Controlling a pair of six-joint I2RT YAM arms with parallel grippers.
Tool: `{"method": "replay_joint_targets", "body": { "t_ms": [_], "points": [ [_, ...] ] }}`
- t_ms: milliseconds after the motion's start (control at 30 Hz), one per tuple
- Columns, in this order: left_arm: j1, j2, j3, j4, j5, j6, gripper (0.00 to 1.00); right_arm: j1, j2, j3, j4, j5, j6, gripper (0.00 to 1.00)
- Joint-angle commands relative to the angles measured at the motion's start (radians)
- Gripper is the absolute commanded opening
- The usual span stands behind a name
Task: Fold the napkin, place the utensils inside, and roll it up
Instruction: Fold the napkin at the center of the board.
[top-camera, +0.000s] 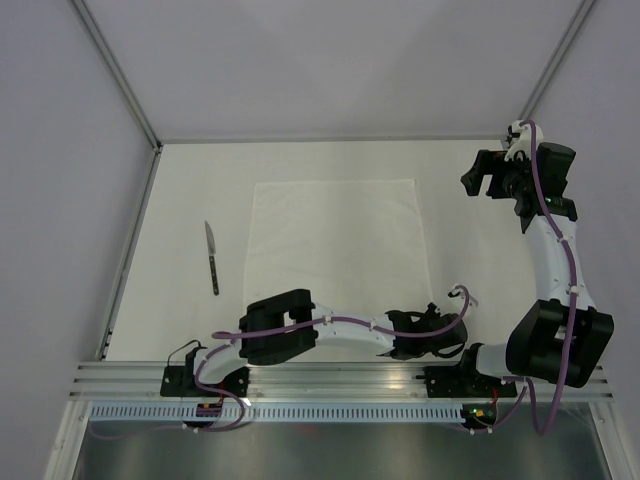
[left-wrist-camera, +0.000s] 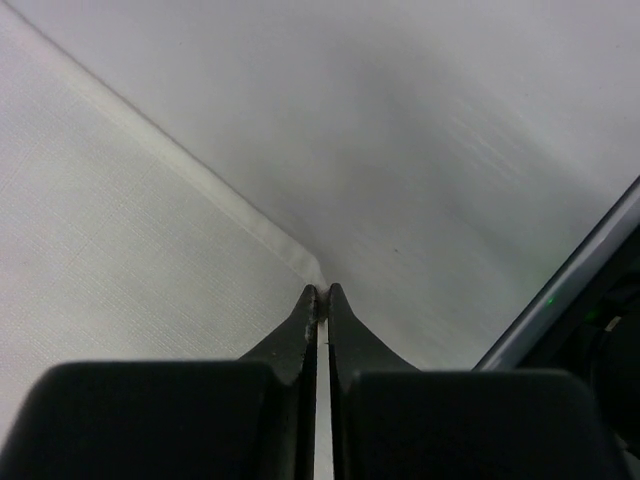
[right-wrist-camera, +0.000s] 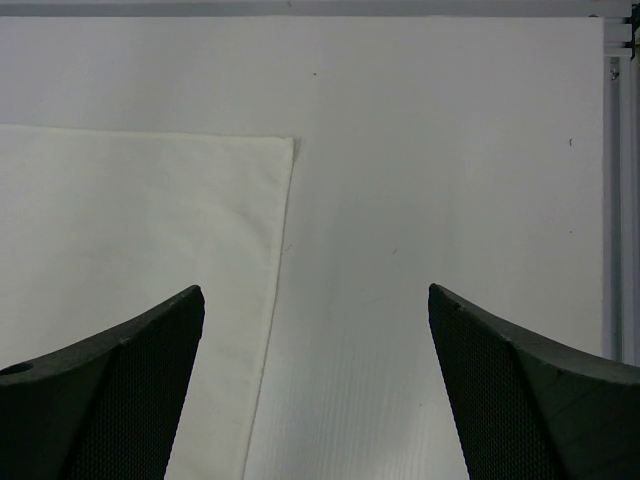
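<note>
The white napkin lies flat and unfolded in the middle of the table. In the left wrist view the napkin fills the left side, and its corner ends right at my fingertips. My left gripper is low at the napkin's near right corner, shut with the corner pinched between its tips. My right gripper hangs open above the table, just beyond the far right corner of the napkin, with nothing between its fingers. One utensil, a knife with a dark handle, lies left of the napkin.
An aluminium rail runs along the near edge, close behind the left gripper. Grey walls with metal frame bars enclose the table at the back and sides.
</note>
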Motion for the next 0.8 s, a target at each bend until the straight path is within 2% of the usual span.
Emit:
{"method": "replay_joint_targets", "body": {
  "t_ms": [0,167,433,633,767],
  "points": [
    [-0.009,-0.041,0.057,0.021,0.058,0.007,0.02,-0.002,0.002,0.001,0.010,0.004,-0.020,0.98],
    [-0.003,-0.091,0.049,0.041,0.049,0.011,0.02,-0.002,0.003,0.001,0.016,0.002,-0.018,0.98],
    [0.089,-0.228,-0.053,0.053,0.057,0.017,0.02,-0.002,0.012,0.009,0.016,-0.013,-0.012,0.98],
    [0.212,-0.338,-0.124,0.056,0.102,0.024,0.02,-0.002,0.018,0.013,0.016,-0.028,-0.014,0.98],
    [0.340,-0.403,-0.165,0.056,0.162,0.014,0.02,-0.002,0.023,0.013,0.016,-0.034,-0.018,0.98]
  ]
}}
